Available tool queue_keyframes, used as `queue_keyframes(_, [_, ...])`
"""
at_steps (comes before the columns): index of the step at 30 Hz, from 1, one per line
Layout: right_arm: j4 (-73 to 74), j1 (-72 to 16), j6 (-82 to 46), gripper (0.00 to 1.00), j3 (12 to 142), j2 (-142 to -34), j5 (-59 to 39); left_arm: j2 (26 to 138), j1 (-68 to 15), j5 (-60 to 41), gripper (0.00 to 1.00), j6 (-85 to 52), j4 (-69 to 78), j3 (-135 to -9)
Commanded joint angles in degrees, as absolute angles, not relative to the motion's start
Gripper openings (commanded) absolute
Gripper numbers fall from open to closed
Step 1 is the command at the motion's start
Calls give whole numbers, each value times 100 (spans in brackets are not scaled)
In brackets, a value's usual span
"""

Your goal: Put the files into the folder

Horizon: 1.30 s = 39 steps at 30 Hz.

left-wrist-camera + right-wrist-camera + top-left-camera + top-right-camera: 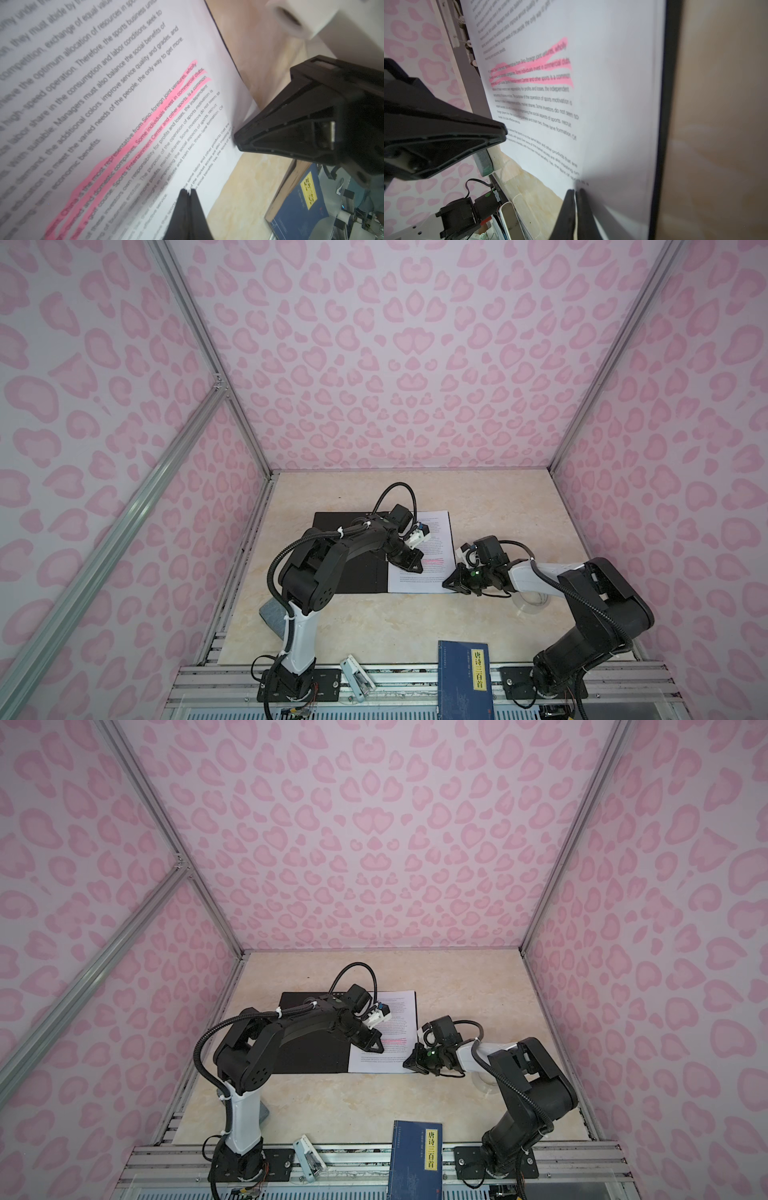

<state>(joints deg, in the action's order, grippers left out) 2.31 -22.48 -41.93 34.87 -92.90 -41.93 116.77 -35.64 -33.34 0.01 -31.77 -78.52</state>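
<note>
Sheets of white printed paper (436, 526), limp and light, lie in the open black-lined folder (328, 521). Our left gripper (417, 569) is closed empty over them, and the right gripper (445, 584) seemingly pinches their edge, where we'd hold.

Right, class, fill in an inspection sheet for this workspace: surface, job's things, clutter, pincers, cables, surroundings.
surface: beige marbled tabletop.
job's things: folder lies open, black inside up; files lie on its right half.
clutter: dark blue book at the near edge; white stapler-like tool beside it; grey block by the left arm.
pincers: left pincer shut, tips at the files; right pincer shut, apparently pinching the files' near right corner.
cables: black hoses run along both arms.
surroundings: pink heart-print walls, aluminium frame.
</note>
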Motion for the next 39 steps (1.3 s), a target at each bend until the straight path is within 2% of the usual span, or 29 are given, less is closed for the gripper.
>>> queue_keyframes(1, [320, -2228, -4140, 10, 3438, -9359, -4218, 11790, -3560, -3283, 4, -28, -3337, -7893])
queue_keyframes(20, [88, -2165, -4047, 11, 3687, -9342, -4389, 12156, -3560, -2863, 4, 5, -3602, -7840])
queue_keyframes(39, [116, -1574, -3698, 10, 3753, -10213, -4515, 12216, -3560, -2742, 4, 158, -3742, -7831])
